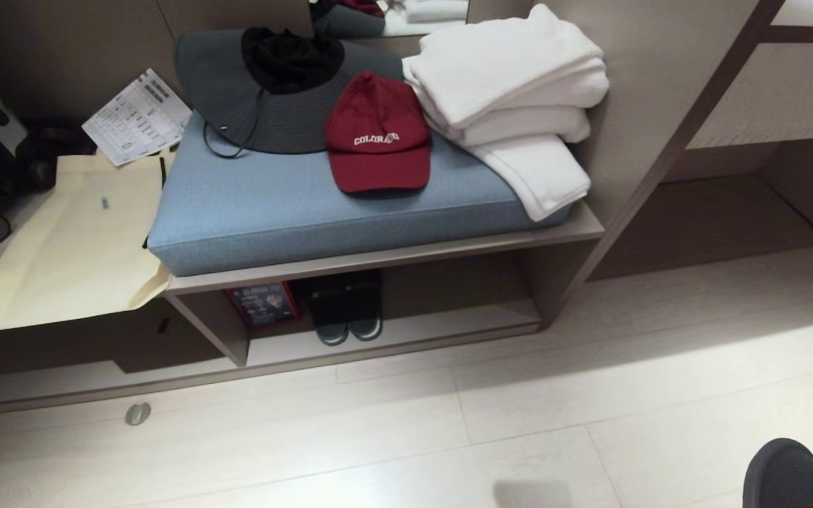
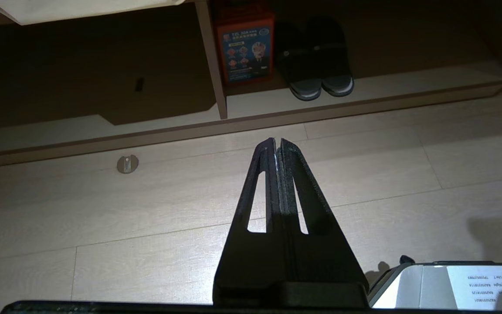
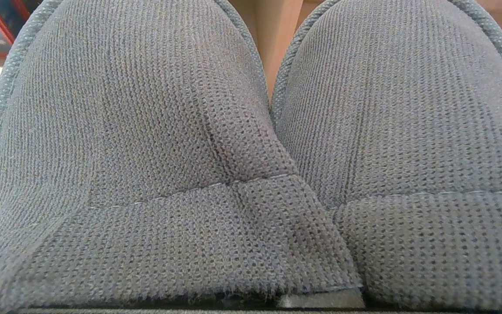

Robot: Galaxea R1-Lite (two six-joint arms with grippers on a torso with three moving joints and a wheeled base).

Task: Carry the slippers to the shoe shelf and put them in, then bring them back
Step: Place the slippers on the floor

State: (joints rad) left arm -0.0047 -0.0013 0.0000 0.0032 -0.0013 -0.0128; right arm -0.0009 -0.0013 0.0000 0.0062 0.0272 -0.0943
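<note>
The right hand is clamped on the pair of flat grey-blue knitted slippers (image 3: 251, 174), which fill its wrist view side by side and touching, toe bands nearest the camera; the hand itself is hidden behind them. The left hand (image 2: 277, 141) hangs above the pale wood-plank floor (image 2: 103, 209), its two black fingers pressed together on nothing. Ahead of it lies the low beige wood-grain shoe shelf (image 2: 408, 87), where a black pair of slippers with white sole edges (image 2: 318, 65) stands beside an orange-red printed box (image 2: 245, 48).
</note>
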